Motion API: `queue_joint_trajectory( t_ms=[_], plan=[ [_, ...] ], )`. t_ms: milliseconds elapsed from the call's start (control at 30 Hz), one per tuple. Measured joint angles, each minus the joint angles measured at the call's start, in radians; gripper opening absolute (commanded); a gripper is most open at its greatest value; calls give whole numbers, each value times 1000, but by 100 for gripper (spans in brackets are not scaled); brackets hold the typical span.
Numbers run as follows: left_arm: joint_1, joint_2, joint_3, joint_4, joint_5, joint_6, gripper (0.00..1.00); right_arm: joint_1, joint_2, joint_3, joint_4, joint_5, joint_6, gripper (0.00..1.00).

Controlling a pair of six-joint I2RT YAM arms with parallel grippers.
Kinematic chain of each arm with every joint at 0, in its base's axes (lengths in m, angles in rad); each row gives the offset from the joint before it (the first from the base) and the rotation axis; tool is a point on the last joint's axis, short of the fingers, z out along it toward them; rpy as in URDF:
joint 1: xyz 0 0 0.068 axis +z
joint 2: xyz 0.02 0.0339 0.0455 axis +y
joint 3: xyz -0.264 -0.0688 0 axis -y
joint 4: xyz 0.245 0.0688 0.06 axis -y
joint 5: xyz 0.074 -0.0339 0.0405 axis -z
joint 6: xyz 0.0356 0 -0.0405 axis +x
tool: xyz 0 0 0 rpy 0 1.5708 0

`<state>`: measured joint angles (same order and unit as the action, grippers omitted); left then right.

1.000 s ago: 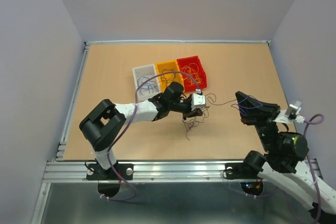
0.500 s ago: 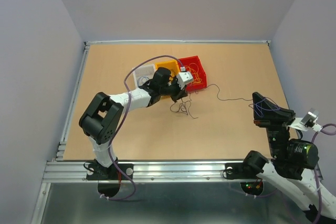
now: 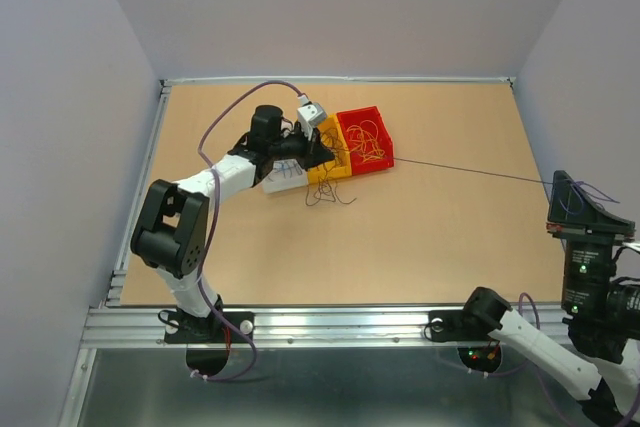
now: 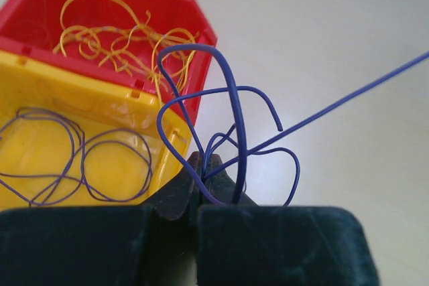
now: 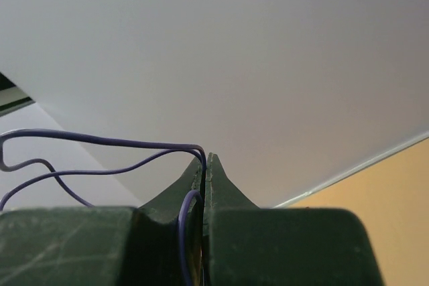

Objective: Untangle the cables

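The light-brown wooden tabletop (image 3: 430, 237) is carrying everything here. The white-and-black left arm (image 3: 215, 179) is leaning across toward the red plastic bin (image 3: 352, 117). The white-and-black right arm (image 3: 590, 287) is standing far to the right of that bin, by the table's right edge.

A yellow plastic bin (image 3: 335, 173) is sitting against the red bin's left side. Further left, a clear white bin (image 3: 283, 181) is peeking out from under the left arm.

The left gripper (image 3: 322, 154) is hanging at the near corner where the red bin meets the yellow one. Its jaws are pinched tight on a bunch of thin blue-purple wire loops (image 4: 234, 112). The right gripper (image 3: 556, 179), well apart from the red bin, is clamped tight too.

A thin dark strand (image 3: 460, 169) is stretching taut in a straight line from the left gripper, past the red bin's near side, into the right gripper's jaws. A small tangle of dark curly wires (image 3: 330, 194) is hanging from the left gripper just near and left of the red bin.

Inside the red bin, thin yellow-orange curly wires (image 4: 120, 38) are lying loose. In the yellow bin beside it, thin purple wire rings (image 4: 67, 159) are lying flat.
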<state>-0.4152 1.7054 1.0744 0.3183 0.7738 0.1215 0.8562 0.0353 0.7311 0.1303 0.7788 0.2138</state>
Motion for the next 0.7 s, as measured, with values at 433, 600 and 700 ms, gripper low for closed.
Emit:
queue_joint_trajectory(
  t_ms=[433,600,700],
  plan=[
    [38,-93,-1,64,97,-50,45,6,81,217,-109,76,-27,1],
    [108,-79,-4,29,52,-45,49,6,134,365,-34,70,-27,0],
    [107,-73,-4,26,46,-37,43,4,173,424,-8,64,-27,1]
  ],
)
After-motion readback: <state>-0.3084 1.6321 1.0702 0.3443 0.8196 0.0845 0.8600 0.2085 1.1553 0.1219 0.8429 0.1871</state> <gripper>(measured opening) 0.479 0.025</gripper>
